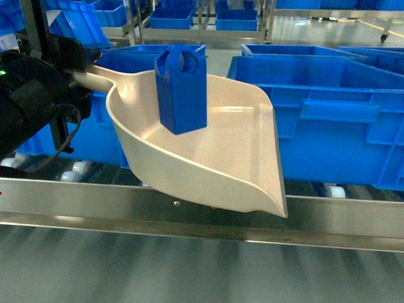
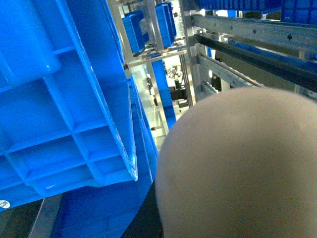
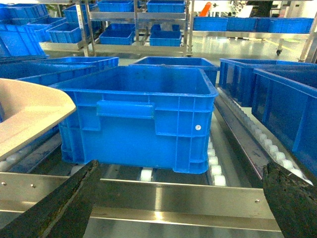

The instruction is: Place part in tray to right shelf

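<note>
Part riding in my tray at the shelf front

My left gripper (image 1: 74, 77) clamps the tray (image 1: 208, 158) by its handle, lip over the right shelf (image 1: 189, 211) rail; the part (image 1: 182, 88) stands upright inside. My right gripper (image 3: 181, 208) hangs with fingers (image 3: 69, 203) wide apart before a blue crate (image 3: 143, 114).

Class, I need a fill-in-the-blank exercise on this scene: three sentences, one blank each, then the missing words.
1. The blue part stands upright inside the ____.
2. The tray's wide lip hangs over the shelf's steel front ____.
3. In the right wrist view, the right hand is open and faces a large blue ____.

Missing words: tray; rail; crate
</note>
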Available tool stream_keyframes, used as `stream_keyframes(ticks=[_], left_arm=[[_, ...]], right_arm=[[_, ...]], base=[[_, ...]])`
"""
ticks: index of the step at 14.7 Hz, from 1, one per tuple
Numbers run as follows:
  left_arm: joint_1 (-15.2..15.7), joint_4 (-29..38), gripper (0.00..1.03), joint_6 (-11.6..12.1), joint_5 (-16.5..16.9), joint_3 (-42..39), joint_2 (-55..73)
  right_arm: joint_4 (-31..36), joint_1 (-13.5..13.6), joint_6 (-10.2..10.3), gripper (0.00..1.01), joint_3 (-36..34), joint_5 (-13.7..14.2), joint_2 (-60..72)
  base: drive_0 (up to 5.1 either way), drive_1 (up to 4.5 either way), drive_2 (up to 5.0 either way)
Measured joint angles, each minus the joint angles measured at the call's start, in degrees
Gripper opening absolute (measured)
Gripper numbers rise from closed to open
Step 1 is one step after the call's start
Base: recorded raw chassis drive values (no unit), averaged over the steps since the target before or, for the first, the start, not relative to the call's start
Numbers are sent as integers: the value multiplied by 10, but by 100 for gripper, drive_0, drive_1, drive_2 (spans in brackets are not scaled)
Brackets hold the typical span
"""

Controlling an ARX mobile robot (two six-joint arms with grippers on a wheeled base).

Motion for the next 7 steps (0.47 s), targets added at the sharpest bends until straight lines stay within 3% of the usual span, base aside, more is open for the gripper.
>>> stream_keyframes(ticks=[7], left_arm=[[0,0,12,0,0,0,0]], right_arm=[[0,0,0,98,0,0,0]], base=[[0,0,0]])
